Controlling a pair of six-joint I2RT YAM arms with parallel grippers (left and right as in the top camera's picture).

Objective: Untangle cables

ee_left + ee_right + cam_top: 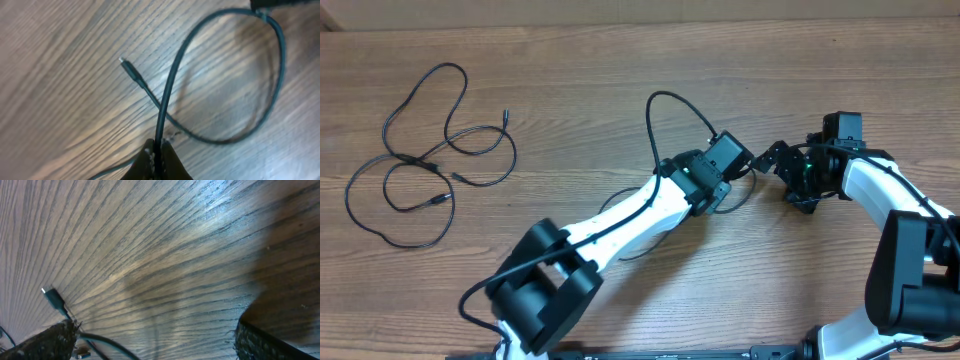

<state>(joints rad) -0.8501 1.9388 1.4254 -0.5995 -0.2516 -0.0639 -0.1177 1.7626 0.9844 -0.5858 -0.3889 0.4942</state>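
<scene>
Left wrist: one cable clamped, its loop and plug ahead.
My left pincer (158, 159) is pinched tight on a cable (172, 80). It runs straight away from the jaws, swings round to the right and curls back under itself. It ends in a plug (131, 70) lying ahead and a touch left on the table (60, 100). My right pincer (152, 345) gapes as wide as it goes, holding nothing. What looks like that same plug sits just beside one finger (47, 340), so I reckon the right is nearer to take the free end and draw the loop out. Overhead, the two pincers sit nose to nose right of centre, and the tangle (415, 160) lies well apart, far over on my left.
</scene>
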